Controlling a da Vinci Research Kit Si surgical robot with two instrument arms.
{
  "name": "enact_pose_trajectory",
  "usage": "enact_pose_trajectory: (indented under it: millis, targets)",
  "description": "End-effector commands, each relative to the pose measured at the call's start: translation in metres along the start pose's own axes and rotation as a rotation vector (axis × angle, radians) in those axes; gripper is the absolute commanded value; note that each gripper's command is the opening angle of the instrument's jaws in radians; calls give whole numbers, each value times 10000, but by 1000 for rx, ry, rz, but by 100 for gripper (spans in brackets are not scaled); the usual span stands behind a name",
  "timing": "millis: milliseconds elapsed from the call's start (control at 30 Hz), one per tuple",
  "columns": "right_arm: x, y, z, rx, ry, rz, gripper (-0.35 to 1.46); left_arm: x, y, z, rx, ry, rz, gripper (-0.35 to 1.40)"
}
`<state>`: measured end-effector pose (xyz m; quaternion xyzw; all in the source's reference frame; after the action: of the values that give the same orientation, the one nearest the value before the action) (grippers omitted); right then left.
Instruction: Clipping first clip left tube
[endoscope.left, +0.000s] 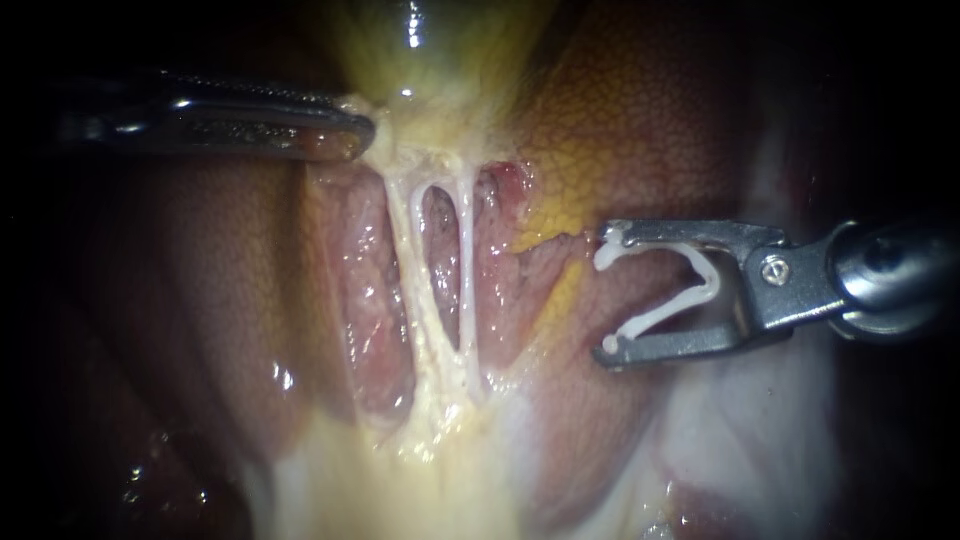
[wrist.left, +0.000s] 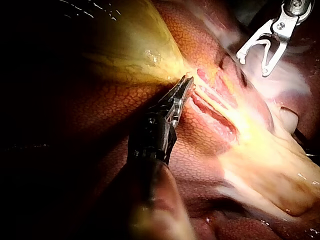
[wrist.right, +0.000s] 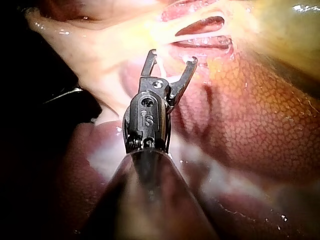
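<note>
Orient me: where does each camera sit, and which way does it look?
Endoscope: close above the tissue, facing the two tubes below the gallbladder; left instrument enters from the left, right instrument from the right holding a clip.
Left wrist: on the left arm, looking down its shaft at its jaws gripping the gallbladder.
Right wrist: on the right arm, looking along its shaft, past the clip, at the tubes.
Shared: all show the tubes; left wrist also catches the clip.
</note>
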<state>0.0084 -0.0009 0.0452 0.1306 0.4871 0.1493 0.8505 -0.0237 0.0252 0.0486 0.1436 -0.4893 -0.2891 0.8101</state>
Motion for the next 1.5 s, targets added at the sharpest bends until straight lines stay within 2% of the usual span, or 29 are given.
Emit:
enact_pose_trajectory:
  millis: [33,300,667,933,1233,1400,1500]
  targets:
    - [0,0,0,0,0,0,59,0,0,0,0,0,0,-35]
    - [4,1,6,8,2,3,59,0,0,0,0,0,0,-35]
    - [14,1,39,57,13,71,59,0,0,0,0,0,0,-35]
    - [2,-2,66,108,23,136,59,0,0,0,0,0,0,-35]
    - [-13,1,90,168,55,221,59,0,0,1,0,0,0,-35]
    - [-18,2,100,221,89,272,57,0,0,1,0,0,0,-35]
    - [-22,2,106,244,93,282,56,0,0,1,0,0,0,-35]
